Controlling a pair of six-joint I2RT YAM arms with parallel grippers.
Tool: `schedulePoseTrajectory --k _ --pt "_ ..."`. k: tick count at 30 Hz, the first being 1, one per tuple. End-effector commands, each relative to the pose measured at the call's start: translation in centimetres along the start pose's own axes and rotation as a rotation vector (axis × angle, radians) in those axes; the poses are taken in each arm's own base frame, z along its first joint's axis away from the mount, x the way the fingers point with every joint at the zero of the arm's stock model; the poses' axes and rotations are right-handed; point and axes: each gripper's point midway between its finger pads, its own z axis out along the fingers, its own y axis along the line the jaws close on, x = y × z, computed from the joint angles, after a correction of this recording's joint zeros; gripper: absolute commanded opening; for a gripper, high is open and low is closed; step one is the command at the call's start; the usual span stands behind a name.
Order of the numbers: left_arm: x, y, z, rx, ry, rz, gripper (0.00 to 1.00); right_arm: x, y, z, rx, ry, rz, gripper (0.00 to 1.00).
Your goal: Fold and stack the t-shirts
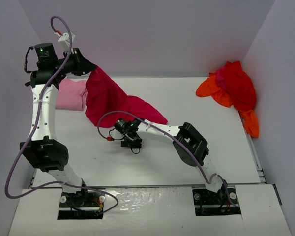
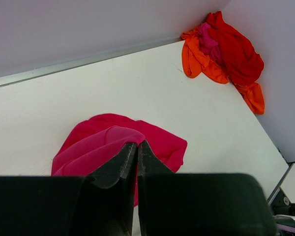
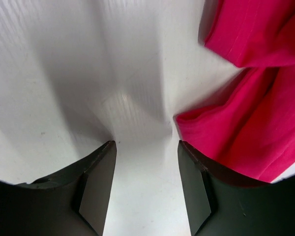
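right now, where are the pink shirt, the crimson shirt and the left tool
pink shirt (image 1: 71, 94), top view, middle of the cloth
crimson shirt (image 1: 105, 96), top view, its raised hanging part
left tool (image 2: 137, 144), left wrist view, midway between its shut fingertips

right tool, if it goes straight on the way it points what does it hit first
Probably the bare table: the open right tool shows only white surface between its fingers. The crimson-magenta t-shirt lies just beside one finger and might get brushed; depth is unclear.
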Motion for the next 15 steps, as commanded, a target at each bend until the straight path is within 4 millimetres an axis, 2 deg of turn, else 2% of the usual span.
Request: schedulePoseTrajectory --k 1,3,8,10,12,13,14,15 --pt "-3.2 -2.8 -2.3 0.047 -0.106 0.123 0.00 -0.4 -0.3 0.9 -0.010 0.011 0.000 0.51" --pt "-3.2 -2.5 -2.5 0.047 -0.107 0.125 0.00 0.2 -1.1 2.1 0.003 0.038 0.015 0.52" --pt "-2.9 -1.7 -2.4 0.051 -0.102 0.118 0.00 1.1 -4.0 3.3 0.066 0.071 0.078 0.55" --pt "-2.7 -1.2 -2.2 0.047 -0.099 0.113 0.00 1.3 -4.1 3.8 0.052 0.070 0.077 0.52" --pt "-2.5 -0.8 -2.1 0.044 -0.095 0.110 0.00 1.4 -4.1 4.3 0.049 0.079 0.071 0.40" --pt "-2.4 -0.7 -2.1 0.044 -0.093 0.110 0.00 1.6 -4.1 4.7 0.048 0.089 0.063 0.29" --pt "-2.4 -0.5 -2.0 0.042 -0.093 0.111 0.00 1.9 -4.0 5.2 0.047 0.100 0.059 0.13" --pt "-2.5 -0.4 -2.1 0.039 -0.094 0.111 0.00 2.2 -4.0 5.5 0.048 0.112 0.059 0.00"
